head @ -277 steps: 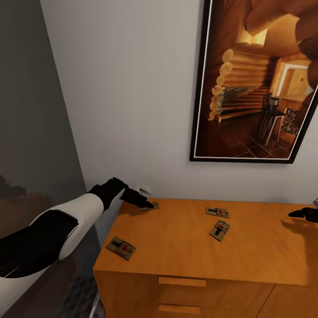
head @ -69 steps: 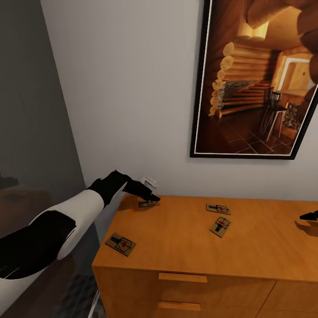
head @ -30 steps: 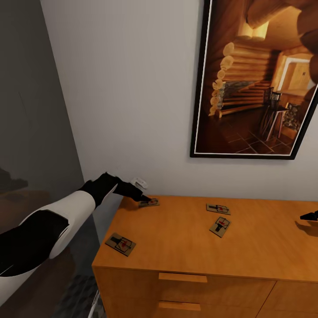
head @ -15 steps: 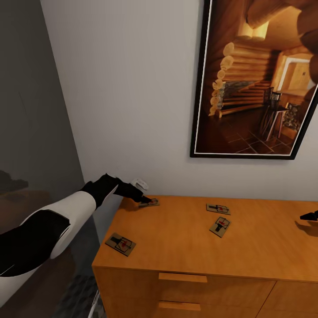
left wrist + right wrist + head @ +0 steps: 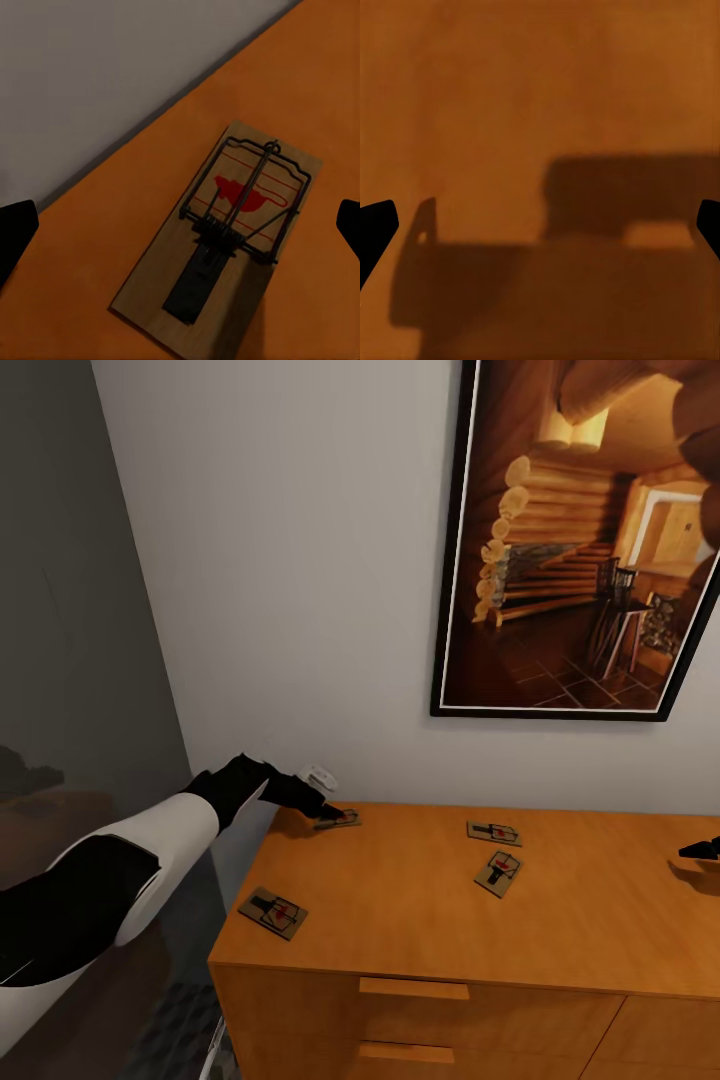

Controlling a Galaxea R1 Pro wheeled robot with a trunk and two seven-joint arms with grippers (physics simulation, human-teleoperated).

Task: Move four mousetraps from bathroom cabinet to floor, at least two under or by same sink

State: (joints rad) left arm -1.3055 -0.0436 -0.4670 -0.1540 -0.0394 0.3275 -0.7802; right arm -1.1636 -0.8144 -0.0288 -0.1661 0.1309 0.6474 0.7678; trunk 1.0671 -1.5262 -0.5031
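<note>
1. Since a second ago nothing has shifted: left gripper [image 5: 325, 812] hovers, jaws apart, straddling the small brown wooden mousetrap [image 5: 222, 235].
2. It lies flat on the orange-brown wooden cabinet [image 5: 420, 920] bench, near the wall.
3. Right gripper [image 5: 697, 850]: jaws apart, over bare wood.

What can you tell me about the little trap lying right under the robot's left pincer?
The mousetrap is a flat pale wooden board carrying a dark wire frame, a spring coil, a black bar and a red mark. It lies flat on the orange-brown cabinet top, near the back left corner by the white wall. The left pincer hangs over it, fingertips spread to either side, nothing gripping it.
</note>
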